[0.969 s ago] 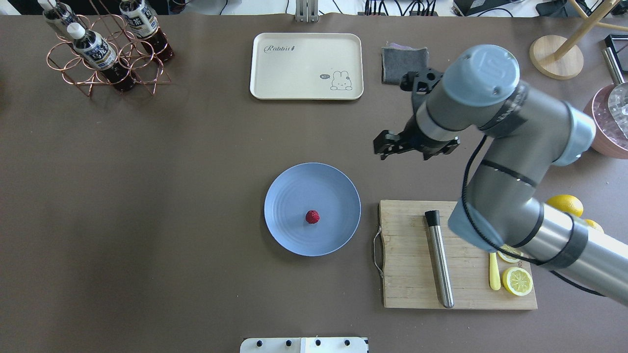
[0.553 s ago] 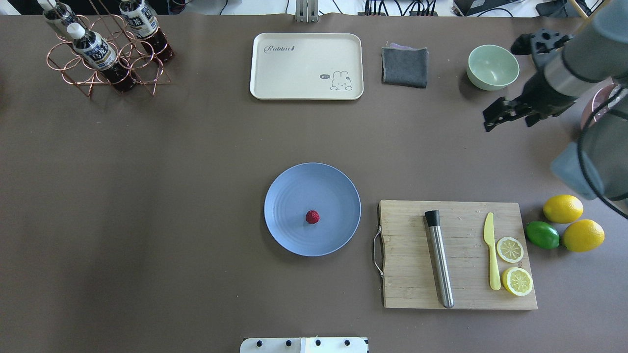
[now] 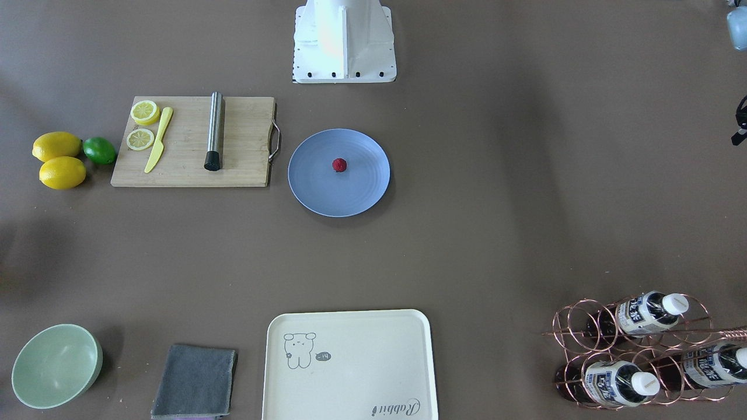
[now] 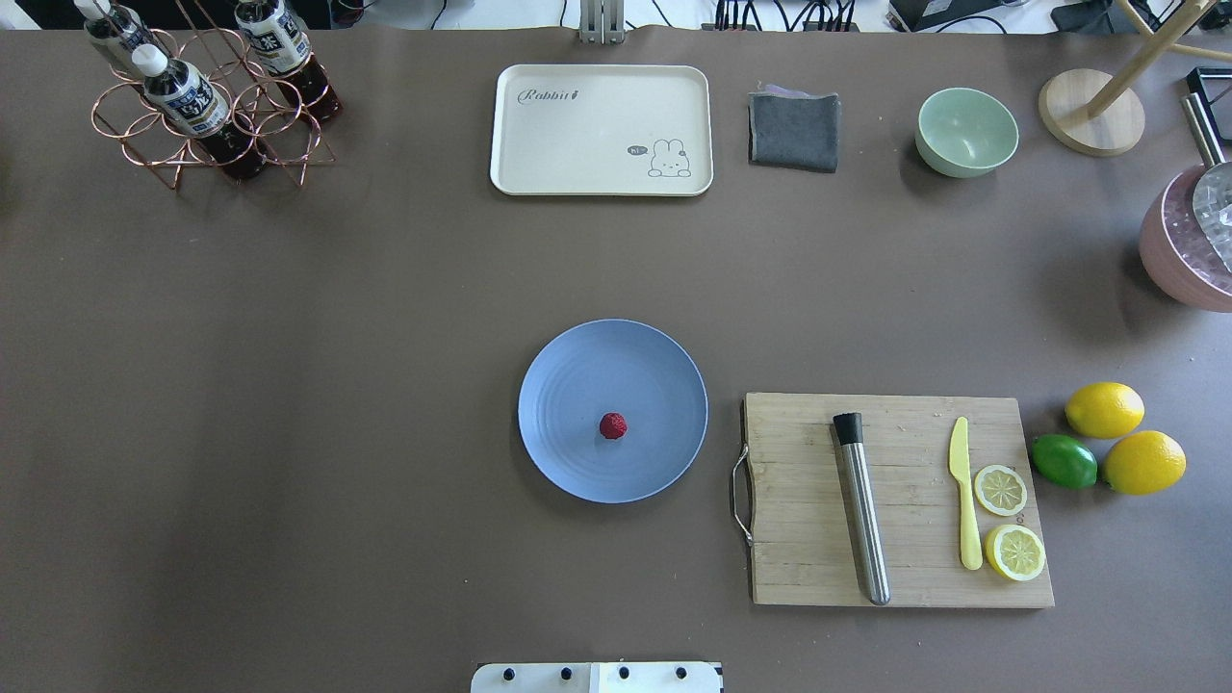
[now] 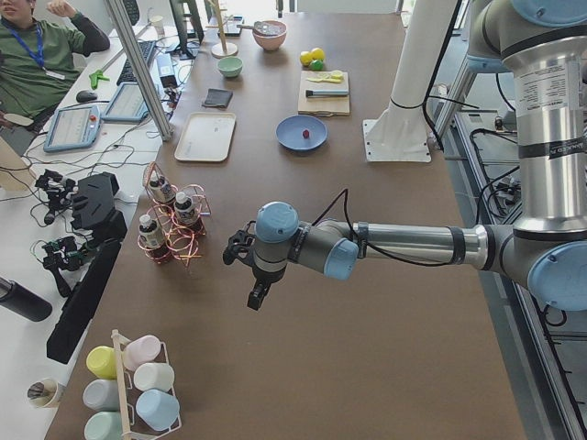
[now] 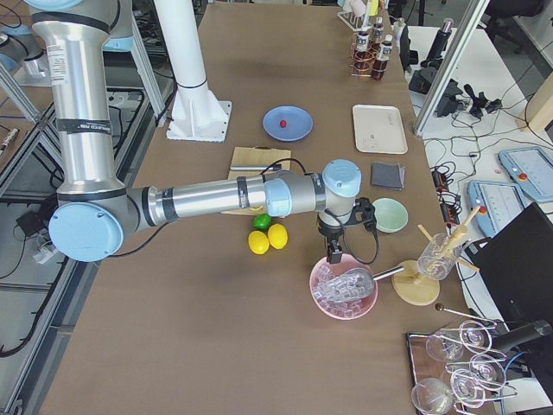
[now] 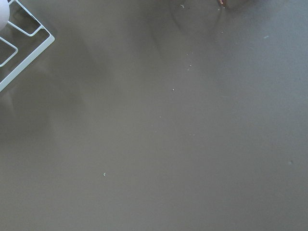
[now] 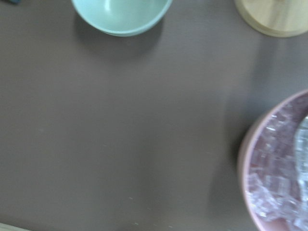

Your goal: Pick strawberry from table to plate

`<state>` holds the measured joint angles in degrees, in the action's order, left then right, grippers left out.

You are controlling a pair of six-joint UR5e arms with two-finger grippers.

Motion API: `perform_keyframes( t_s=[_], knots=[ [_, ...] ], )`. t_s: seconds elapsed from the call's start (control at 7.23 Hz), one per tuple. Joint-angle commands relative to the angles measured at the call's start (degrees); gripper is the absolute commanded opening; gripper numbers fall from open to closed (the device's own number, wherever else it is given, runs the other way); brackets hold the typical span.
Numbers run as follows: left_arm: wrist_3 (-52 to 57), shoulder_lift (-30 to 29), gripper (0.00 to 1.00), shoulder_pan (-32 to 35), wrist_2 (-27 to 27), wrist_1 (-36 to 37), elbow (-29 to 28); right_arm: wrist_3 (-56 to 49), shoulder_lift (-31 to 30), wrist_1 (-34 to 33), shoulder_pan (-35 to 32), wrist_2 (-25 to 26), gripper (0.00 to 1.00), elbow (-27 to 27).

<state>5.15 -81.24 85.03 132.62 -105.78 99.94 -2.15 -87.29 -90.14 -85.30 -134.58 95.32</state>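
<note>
The small dark red strawberry (image 4: 613, 425) lies on the round blue plate (image 4: 577, 380), slightly below its middle, on the grey-brown table (image 4: 289, 385). The front-facing view shows the same: strawberry (image 3: 339, 165) on plate (image 3: 327, 189). Neither arm appears in the overhead view. In the exterior left view my left gripper (image 5: 256, 298) hangs over bare table near the bottle rack, far from the plate (image 5: 292, 139). In the exterior right view my right gripper (image 6: 333, 253) hovers just by the pink ice bowl (image 6: 344, 290). I cannot tell whether either is open or shut.
Right of the plate is a wooden cutting board (image 4: 799, 500) with a steel muddler (image 4: 861, 510), yellow knife (image 4: 964, 500) and lemon slices. Lemons and a lime (image 4: 1064, 460) lie beside it. At the back stand a cream tray (image 4: 597, 135), grey cloth (image 4: 794, 128), green bowl (image 4: 966, 131) and bottle rack (image 4: 207, 96).
My right arm has swung away to the right and left the overhead view, uncovering the green bowl, lemons and lime. The strawberry has stayed on the plate.
</note>
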Motion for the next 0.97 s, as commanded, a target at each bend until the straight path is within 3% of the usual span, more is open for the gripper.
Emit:
perform_keyframes(
  t_s=[0.0, 0.83],
  knots=[
    [1.88, -1.11, 0.98, 2.41, 0.09, 5.5, 0.26, -5.23, -2.52, 0.06, -6.7, -1.47, 1.0, -2.95],
    [1.79, -0.67, 0.98, 2.94, -0.26, 5.32, -0.36, -4.18, -3.24, -0.38, -8.74, -3.94, 1.0, -2.86]
  ],
)
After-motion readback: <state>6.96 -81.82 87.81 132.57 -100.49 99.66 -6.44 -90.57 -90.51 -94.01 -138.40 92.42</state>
